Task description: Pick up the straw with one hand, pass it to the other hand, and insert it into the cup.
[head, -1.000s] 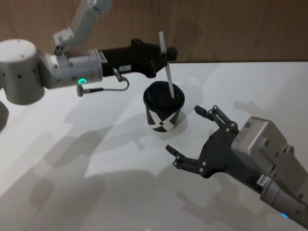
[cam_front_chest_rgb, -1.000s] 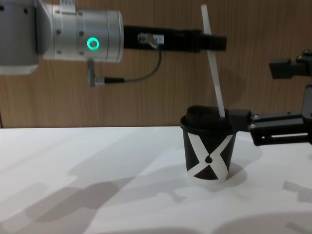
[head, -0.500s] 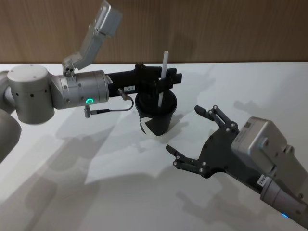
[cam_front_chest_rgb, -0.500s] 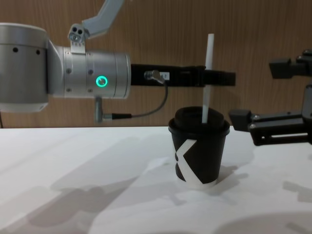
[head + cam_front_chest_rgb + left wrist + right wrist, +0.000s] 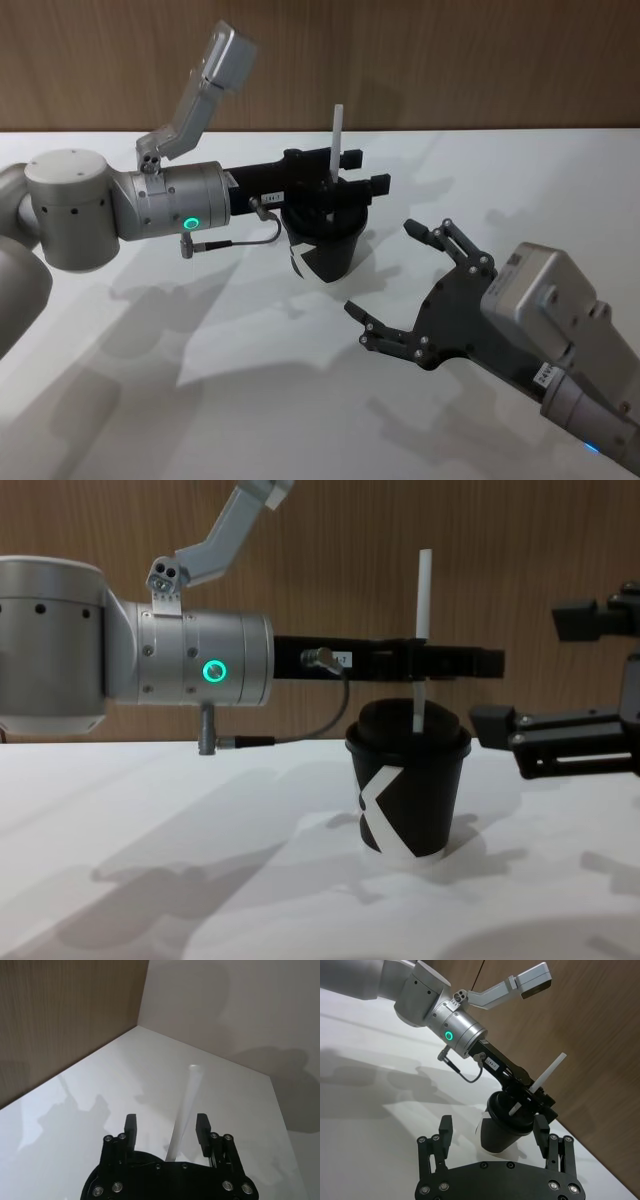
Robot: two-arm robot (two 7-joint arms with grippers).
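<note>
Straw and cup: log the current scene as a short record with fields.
straw: upright, lower end in the cup's lid
cup: upright on the white table, lid on
left gripper: above the cup, fingers open on either side of the straw
right gripper: to the right of the cup, fingers spread, holding nothing
task stage: straw inserted

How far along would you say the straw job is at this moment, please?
Nearly finished. Done: the straw stands upright with its lower end through the lid of the cup. In hand: the left gripper flanks the straw above the lid, fingers apart in the left wrist view, so it looks released. Left: drawing that arm clear. The right gripper waits open beside the cup.
</note>
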